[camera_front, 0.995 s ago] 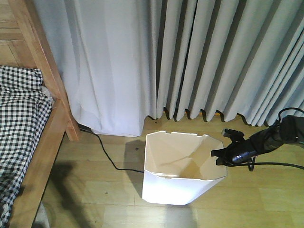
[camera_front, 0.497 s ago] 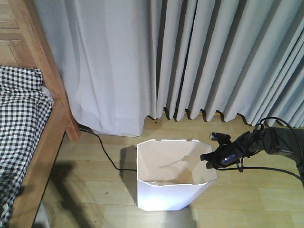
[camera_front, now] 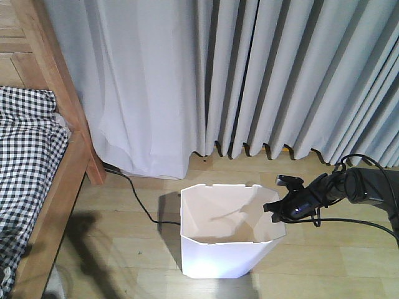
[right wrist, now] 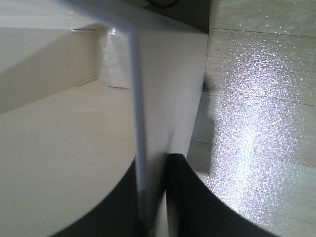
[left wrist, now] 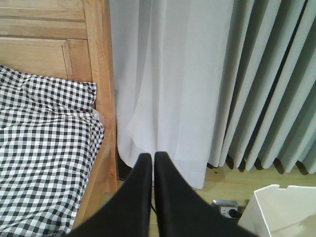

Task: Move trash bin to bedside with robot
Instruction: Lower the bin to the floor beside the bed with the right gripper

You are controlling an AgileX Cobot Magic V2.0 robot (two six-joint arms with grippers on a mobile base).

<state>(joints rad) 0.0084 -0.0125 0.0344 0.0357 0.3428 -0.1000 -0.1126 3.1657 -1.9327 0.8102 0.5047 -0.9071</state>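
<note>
The white faceted trash bin point(camera_front: 224, 252) stands on the wooden floor in front of the curtains, to the right of the bed. My right gripper point(camera_front: 275, 207), on a slim black arm point(camera_front: 358, 187), is shut on the bin's right rim. In the right wrist view the thin rim wall point(right wrist: 136, 98) runs down between the two fingers of the right gripper point(right wrist: 154, 197), with the cream inside on the left. My left gripper point(left wrist: 150, 157) hangs shut and empty, facing the bedside, where the checked bedding point(left wrist: 44, 143) and wooden post point(left wrist: 101, 74) show. A corner of the bin point(left wrist: 281, 210) shows at lower right.
Grey curtains point(camera_front: 249, 75) hang behind the bin. A black cable point(camera_front: 138, 200) runs across the floor from the bed post point(camera_front: 59, 81) toward the bin. A power strip point(left wrist: 226, 209) lies on the floor by the curtain. The gingham bedding point(camera_front: 25, 162) fills the left.
The bin and my right gripper have shifted left toward the bed over the last second, mostly in the first half. The left gripper view has no earlier frame.
</note>
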